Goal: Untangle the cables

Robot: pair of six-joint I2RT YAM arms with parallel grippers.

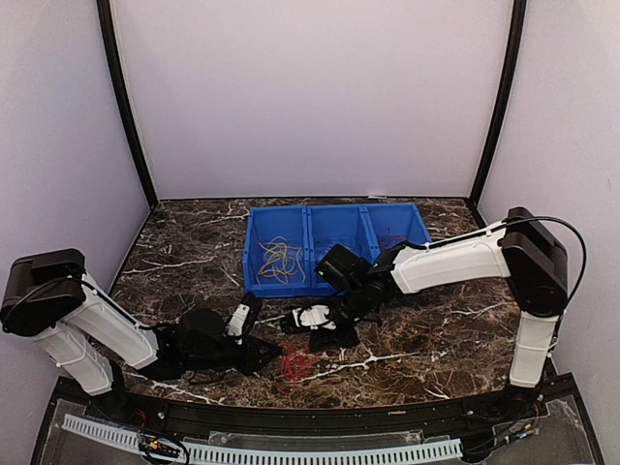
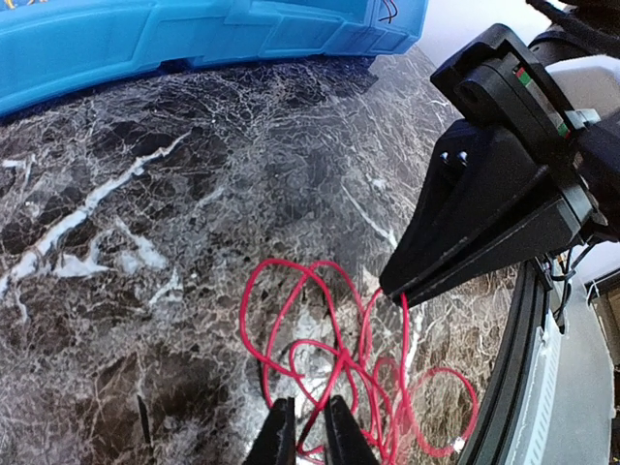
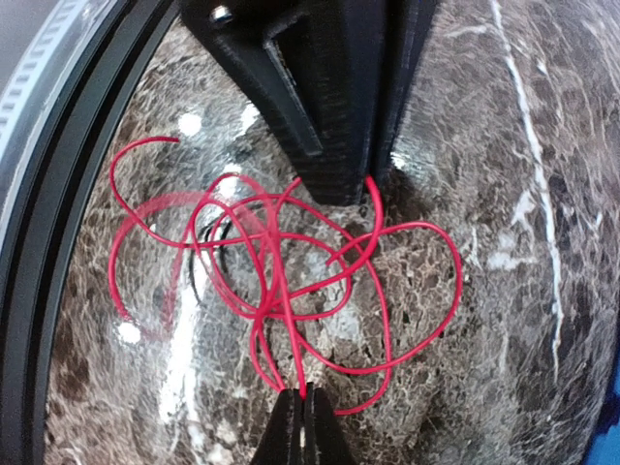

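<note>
One red cable (image 3: pixel 279 300) (looped, knotted) | left end effector (image 2: pixel 310 407) closes on it | right end effector (image 3: pixel 302 397) pinches it

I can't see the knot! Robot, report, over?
Left hand closing on red wire. Right hand shut on it. Wire tangled on table. Blue bin sits apart.

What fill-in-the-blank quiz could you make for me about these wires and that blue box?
1. The tangled cable lying outside the blue bin is ___ in colour.
2. The blue bin is divided into ___ compartments.
3. Seen from above, the yellowish cables lie in the bin's ___ compartment.

Missing words: red; three; left
</note>
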